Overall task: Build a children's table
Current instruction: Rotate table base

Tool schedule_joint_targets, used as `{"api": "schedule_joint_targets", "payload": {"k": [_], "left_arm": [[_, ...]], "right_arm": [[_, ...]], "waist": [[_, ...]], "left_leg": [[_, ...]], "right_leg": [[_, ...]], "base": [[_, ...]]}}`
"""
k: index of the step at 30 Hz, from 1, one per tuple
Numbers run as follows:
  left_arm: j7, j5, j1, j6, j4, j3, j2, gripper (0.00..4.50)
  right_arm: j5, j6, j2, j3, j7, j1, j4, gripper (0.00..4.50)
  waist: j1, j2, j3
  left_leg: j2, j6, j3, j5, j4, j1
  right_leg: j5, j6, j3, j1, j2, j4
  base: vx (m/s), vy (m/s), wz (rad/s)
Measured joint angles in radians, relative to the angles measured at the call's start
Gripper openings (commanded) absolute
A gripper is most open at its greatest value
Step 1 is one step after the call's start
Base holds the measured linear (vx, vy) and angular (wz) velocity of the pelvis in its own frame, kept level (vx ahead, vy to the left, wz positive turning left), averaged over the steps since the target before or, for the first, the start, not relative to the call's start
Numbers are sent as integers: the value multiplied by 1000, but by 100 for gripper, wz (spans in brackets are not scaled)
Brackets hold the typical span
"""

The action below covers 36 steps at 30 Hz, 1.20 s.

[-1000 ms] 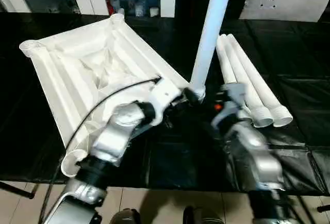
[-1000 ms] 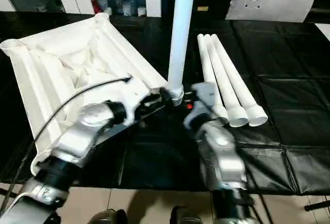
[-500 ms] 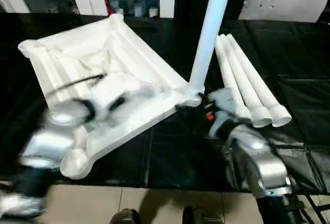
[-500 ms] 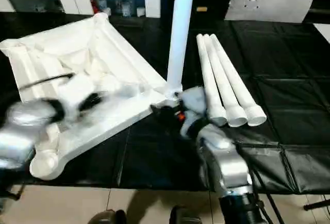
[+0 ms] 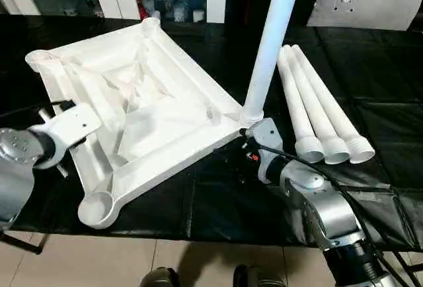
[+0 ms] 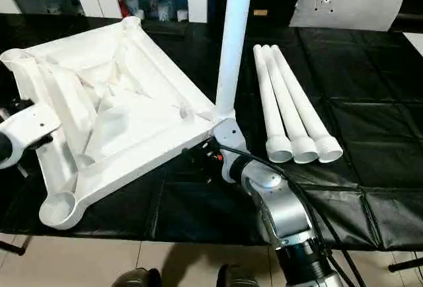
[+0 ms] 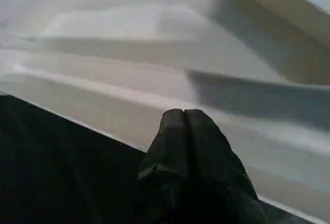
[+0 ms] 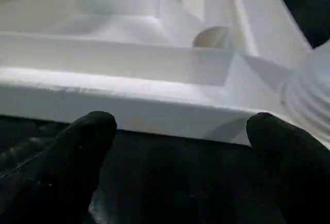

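Children's table top [image 5: 145, 112], white plastic, lying upside down on the black-covered surface [image 5: 370, 69], ribbed underside facing up and round sockets at its corners; the empty socket [image 5: 97, 207] nearest the robot sits close to the surface's front edge. One white tubular leg [image 5: 268, 45] stands upright in the corner socket on the robot's right side of the top, rising out of the upper border of the head views. Three further legs [image 5: 317, 105] lie side by side on the surface to the right of the standing leg, touching one another, their open flared ends turned toward the robot.

Left hand [image 7: 184, 126]: the two black fingers are pressed together with nothing between them; in the wrist view they point at the long white edge of the top where it meets the black covering. The left forearm [image 5: 39, 143] sits at the left border of the head views, beside the top's left side.

Right hand [image 8: 180, 126]: the fingers [image 8: 85, 136] are spread wide and hold nothing; they face the rim of the top just below the seated leg's base, apart from it. In the head views this hand [image 5: 248, 143] lies low over the surface, just beside that corner
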Motion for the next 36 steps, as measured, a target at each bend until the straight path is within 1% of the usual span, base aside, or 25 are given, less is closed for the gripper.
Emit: {"api": "schedule_joint_targets", "payload": {"k": [3, 6, 8, 10, 13, 16, 17, 20, 21, 24, 26, 29, 30, 32, 33, 35, 36], "left_arm": [[-35, -33, 8, 35, -35, -13, -3, 3], [-80, -60, 40, 55, -61, -40, -2, 3], [-110, -75, 56, 67, -70, -59, -1, 3], [-133, -97, 67, 70, -89, -69, -1, 3], [-196, -153, 73, 76, -138, -70, 7, 3], [-253, -202, 82, 57, -182, -83, 5, 3], [-265, -216, 83, 57, -185, -83, -3, 3], [-283, -263, 73, 50, -185, -94, -75, 3], [-285, -284, 67, 49, -186, -105, -104, 3], [-285, -310, 43, 39, -180, -138, -172, 3], [-278, -319, 21, 14, -151, -155, -218, 3], [-226, -308, -28, -62, -61, -179, -294, 3], [-199, -293, -51, -94, -24, -189, -318, 3], [-158, -275, -75, -133, 20, -190, -337, 3], [-113, -259, -108, -170, 85, -192, -364, 3], [-35, -232, -154, -209, 161, -186, -392, 3], [0, -220, -176, -222, 191, -178, -401, 3]], "right_arm": [[-12, 12, -4, 23, 1, -1, 15, 450], [-35, 13, -1, 47, 0, -7, 70, 450], [-38, 10, 7, 49, -4, -27, 106, 450], [-39, 8, 17, 48, -14, -50, 134, 450], [-39, -10, 46, 39, -39, -94, 206, 450], [-43, -26, 48, 32, -45, -113, 240, 450], [-46, -32, 48, 30, -45, -117, 249, 450], [-58, -44, 44, 10, -58, -143, 286, 450], [-62, -47, 41, 0, -66, -148, 296, 450], [-69, -64, 40, -12, -81, -164, 324, 450], [-73, -68, 39, -17, -87, -174, 339, 450], [-78, -77, 42, -22, -93, -185, 357, 450], [-79, -79, 46, -21, -96, -185, 359, 450], [-79, -89, 54, -17, -98, -185, 362, 450], [-83, -98, 54, -17, -108, -187, 365, 450], [-91, -108, 59, -18, -123, -187, 366, 450], [-91, -109, 63, -28, -140, -191, 366, 450]], "waist": [[1, 0, 0], [0, 0, 0], [-5, 0, 0], [-3, 0, 0], [-2, 0, 0], [-4, -1, -1], [-5, -2, -1], [-6, -2, -1], [-7, -2, -1], [-10, -2, -1], [-12, -2, -1], [-14, -2, -1], [-17, -1, -1], [-24, -2, -1], [-24, -1, -1], [-27, -1, -1], [-29, -1, -1]], "left_leg": [[0, 0, 0, 0, 0, 1], [0, 0, 0, 0, 0, 1], [0, -1, 0, 1, 0, 1], [1, -2, 0, 1, 0, 1], [0, -2, 0, 1, 0, 1], [0, -2, 0, 1, 0, 1], [0, -2, 0, 1, 0, 1], [0, -2, 0, 2, 2, 2], [0, -3, 0, 2, 2, 2], [0, -4, 0, 3, 2, 2], [0, -5, 0, 4, 2, 2], [0, -4, 0, 4, 2, 2], [0, -4, 0, 4, 3, 1], [1, -4, 0, 4, 3, 1], [1, -4, 0, 5, 3, 0], [2, -4, 0, 5, 3, 0], [2, -4, 0, 5, 3, 0]], "right_leg": [[0, 0, 0, 1, 0, 0], [0, 0, 0, 0, 0, 0], [0, -1, 0, 0, 0, 1], [0, -1, 0, 0, 0, 1], [0, -1, 0, 1, 0, 2], [1, -1, 1, 1, 0, 1], [1, -1, 1, 1, 0, 1], [1, -2, 1, 1, 0, 2], [2, -2, 1, 1, 0, 2], [3, -3, 1, 1, 0, 2], [4, -3, 1, 1, 0, 3], [5, -2, 1, 1, 0, 2], [5, -2, 1, 1, 1, 3], [5, -2, 1, 0, 1, 3], [5, -2, 0, 0, 1, 3], [6, -1, 0, 0, 2, 2], [6, -1, 0, 0, 2, 2]], "base": [[0, 0, 0], [0, 0, 0], [0, 0, 0], [0, 0, 0], [0, 0, 0], [0, 0, 0], [0, 0, 0], [0, 0, 0], [0, 0, 0], [0, 0, 0], [0, 0, 0], [0, 0, 0], [0, 0, 0], [0, 0, 0], [0, 0, 0], [0, 0, 0], [0, 0, 0]]}}
